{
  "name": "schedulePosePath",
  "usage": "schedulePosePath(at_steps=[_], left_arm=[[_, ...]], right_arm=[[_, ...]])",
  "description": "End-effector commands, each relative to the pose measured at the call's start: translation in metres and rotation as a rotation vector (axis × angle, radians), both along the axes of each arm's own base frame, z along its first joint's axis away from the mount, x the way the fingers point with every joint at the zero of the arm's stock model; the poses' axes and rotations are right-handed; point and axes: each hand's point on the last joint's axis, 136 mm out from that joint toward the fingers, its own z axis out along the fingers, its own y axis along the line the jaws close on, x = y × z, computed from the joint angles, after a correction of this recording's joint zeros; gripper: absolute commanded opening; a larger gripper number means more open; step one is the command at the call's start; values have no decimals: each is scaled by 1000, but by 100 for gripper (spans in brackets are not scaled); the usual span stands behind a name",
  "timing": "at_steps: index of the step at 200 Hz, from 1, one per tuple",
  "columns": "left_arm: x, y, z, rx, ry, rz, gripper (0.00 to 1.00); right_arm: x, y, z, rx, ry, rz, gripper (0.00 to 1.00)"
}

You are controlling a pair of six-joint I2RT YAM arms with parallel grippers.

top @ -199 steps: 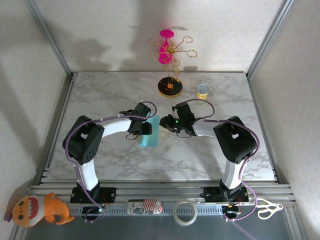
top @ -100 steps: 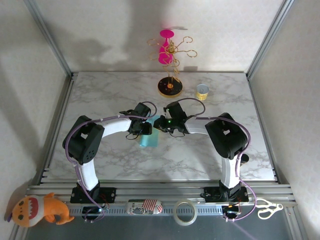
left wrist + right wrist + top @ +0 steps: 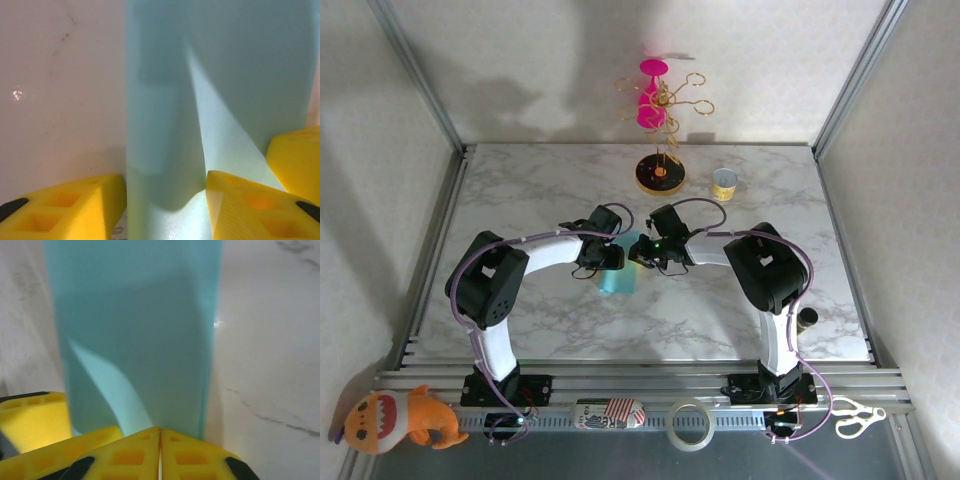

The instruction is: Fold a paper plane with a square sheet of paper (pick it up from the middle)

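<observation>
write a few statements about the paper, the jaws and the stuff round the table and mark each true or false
1. The paper lies mid-table, between the two wrists. True.
2. The right jaws are wide open. False: they are shut, tips together at the paper's edge.
3. The left jaws stand apart over the paper. True.
4. A pink glass hangs on the stand at the back. True.
5. The tape roll sits on the paper. False: it lies on the near rail, in front of the arms.
6. The paper is a pointed dart. False: it is a straight-sided strip.
</observation>
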Motion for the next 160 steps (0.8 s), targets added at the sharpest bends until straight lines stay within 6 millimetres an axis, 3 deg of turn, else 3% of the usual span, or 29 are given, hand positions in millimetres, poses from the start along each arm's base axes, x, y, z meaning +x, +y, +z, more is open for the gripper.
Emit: schedulePosePath(at_steps=[1, 23, 41, 81, 107, 129, 160], left_arm=[[-44, 41, -71, 177, 189, 24, 50], [-40, 39, -63, 172, 172, 27, 50], [-27, 37, -43, 162, 131, 44, 50], [21, 34, 60, 68, -86, 151, 53], [35, 25, 104, -53, -169, 194, 54], [32, -5, 108, -228, -128, 160, 48], [26, -34, 87, -339, -33, 120, 30]], right_arm=[[-7, -7, -18, -89, 31, 7, 10], [-14, -14, -33, -136, 72, 8, 9], [-22, -23, -47, -183, 104, 12, 8], [-36, -41, -72, -277, 147, 36, 6], [-39, -47, -79, -312, 151, 52, 5], [-40, -48, -83, -329, 147, 78, 5], [-35, -49, -84, -357, 122, 131, 3]])
